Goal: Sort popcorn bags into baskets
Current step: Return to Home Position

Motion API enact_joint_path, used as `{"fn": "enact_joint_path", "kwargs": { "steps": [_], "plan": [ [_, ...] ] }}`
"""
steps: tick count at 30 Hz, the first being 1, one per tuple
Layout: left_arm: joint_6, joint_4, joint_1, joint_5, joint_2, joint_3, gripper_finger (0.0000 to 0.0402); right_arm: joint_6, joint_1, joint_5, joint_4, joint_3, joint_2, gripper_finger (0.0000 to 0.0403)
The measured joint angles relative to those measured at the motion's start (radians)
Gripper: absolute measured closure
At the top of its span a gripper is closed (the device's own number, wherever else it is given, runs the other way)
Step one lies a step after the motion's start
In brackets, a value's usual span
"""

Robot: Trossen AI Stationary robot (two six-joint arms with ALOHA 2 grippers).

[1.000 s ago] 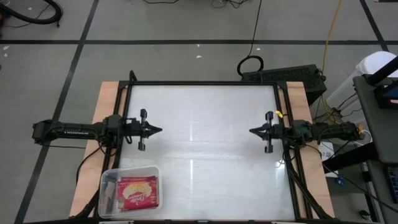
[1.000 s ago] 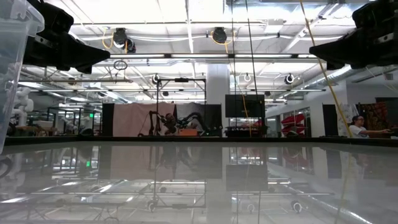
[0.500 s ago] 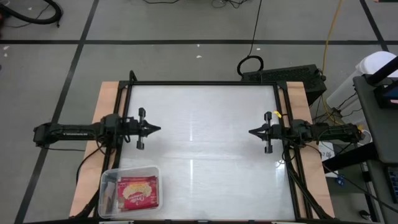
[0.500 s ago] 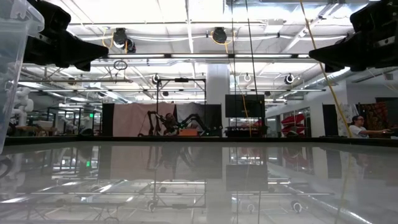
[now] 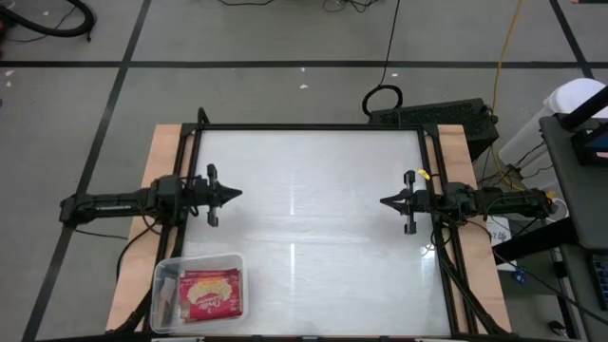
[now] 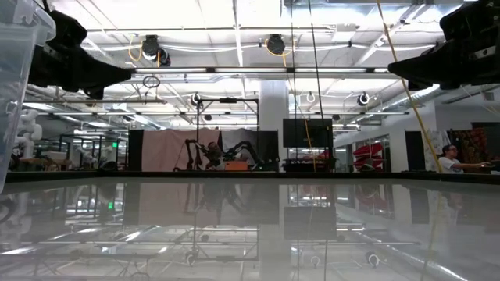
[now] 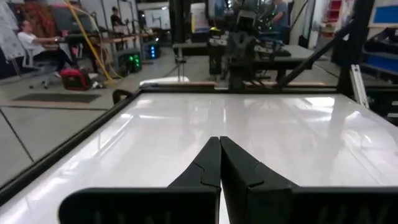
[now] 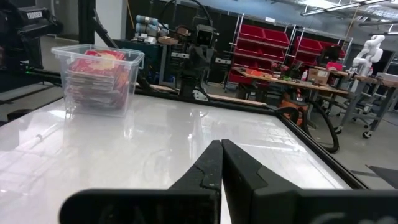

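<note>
**Every packet in view lies in the tub; both arms carry nothing**

The popcorn bags (image 5: 211, 293) lie stacked inside the clear tub (image 5: 198, 258), which stands at a corner of the white table (image 5: 313, 171) on the left arm's side. No packet shows anywhere else on the table.

By their look the bags are light, flat and slick-skinned, with loose contents that would let them bend. A pinch on a short edge or a sealed seam should hold better than one across the smooth face.

The high view shows only the top packet, picture side up. The right wrist view shows, through the tub's wall, the stack rising nearly to the rim. The low view catches only a strip of that wall, and the left wrist view misses the tub entirely.

The left gripper (image 5: 237, 195) and right gripper (image 5: 384, 201) hang above mid-table, well apart and pointing at each other. Each wrist view shows its fingers pressed together on nothing.
</note>
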Motion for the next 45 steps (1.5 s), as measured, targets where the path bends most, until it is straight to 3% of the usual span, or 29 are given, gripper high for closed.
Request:
{"fn": "enact_joint_path", "kwargs": {
  "steps": [6, 15, 45],
  "plan": [
    [0.011, -0.051, -0.046, -0.072, -0.048, -0.024, 0.0401, 0.000, 0.000, 0.000, 0.001, 0.000, 0.000, 0.0403],
    [0.086, -0.040, -0.116, -0.072, -0.171, -0.023, 0.0401, 0.000, 0.000, 0.000, 0.001, 0.000, 0.000, 0.0403],
    [0.062, -0.090, -0.125, -0.088, -0.163, -0.022, 0.0376, 0.000, 0.000, 0.000, 0.008, -0.001, 0.000, 0.0403]
  ]
}}
